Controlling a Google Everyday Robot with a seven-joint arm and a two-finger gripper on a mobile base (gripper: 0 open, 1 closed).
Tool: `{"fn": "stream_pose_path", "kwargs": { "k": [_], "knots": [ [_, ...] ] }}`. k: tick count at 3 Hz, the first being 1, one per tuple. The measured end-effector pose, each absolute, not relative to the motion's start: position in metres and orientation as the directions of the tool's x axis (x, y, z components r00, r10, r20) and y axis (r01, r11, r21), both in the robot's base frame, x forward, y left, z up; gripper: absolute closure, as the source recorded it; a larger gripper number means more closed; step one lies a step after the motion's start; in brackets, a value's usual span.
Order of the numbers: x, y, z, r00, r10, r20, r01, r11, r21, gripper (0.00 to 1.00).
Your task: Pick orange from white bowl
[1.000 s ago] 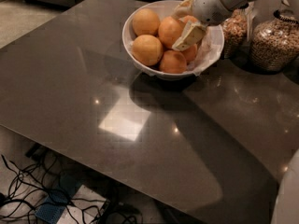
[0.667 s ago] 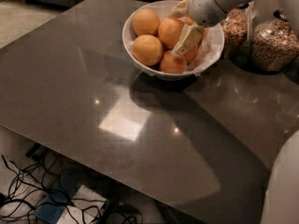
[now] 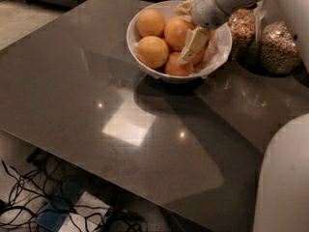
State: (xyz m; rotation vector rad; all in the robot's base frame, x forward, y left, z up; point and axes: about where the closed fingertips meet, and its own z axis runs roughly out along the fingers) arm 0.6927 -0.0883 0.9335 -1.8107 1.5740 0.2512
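The white bowl [image 3: 218,53] stands at the far middle of the dark table, lined with crumpled white paper, and holds several oranges. My gripper [image 3: 189,27] reaches into the bowl from the upper right. Its fingers are apart. One cream finger [image 3: 193,45] hangs over the right side of the pile. The other fingertip [image 3: 185,6] shows at the bowl's far rim. An orange [image 3: 176,33] lies between them. Further oranges lie at the left [image 3: 151,22], front left [image 3: 152,51] and front [image 3: 175,67].
Two glass jars of grain [image 3: 241,27] [image 3: 277,47] stand right of the bowl, close to my arm. The dark glossy table [image 3: 111,115] stretches toward me. My white body [image 3: 285,178] fills the lower right. Cables [image 3: 43,197] lie on the floor below the table's near edge.
The gripper has dropped a little down and to the left, deeper among the oranges. The bowl and the oranges have not moved.
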Motion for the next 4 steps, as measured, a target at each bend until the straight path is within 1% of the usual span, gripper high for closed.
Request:
{"fn": "stream_pose_path", "kwargs": {
  "k": [1,4],
  "knots": [
    [0.699,-0.086,0.928,0.235,-0.786,-0.572,-0.93,-0.01,-0.369,0.28],
    [0.7,-0.086,0.941,0.233,-0.786,-0.573,-0.931,-0.01,-0.365,0.97]
  ]
}}
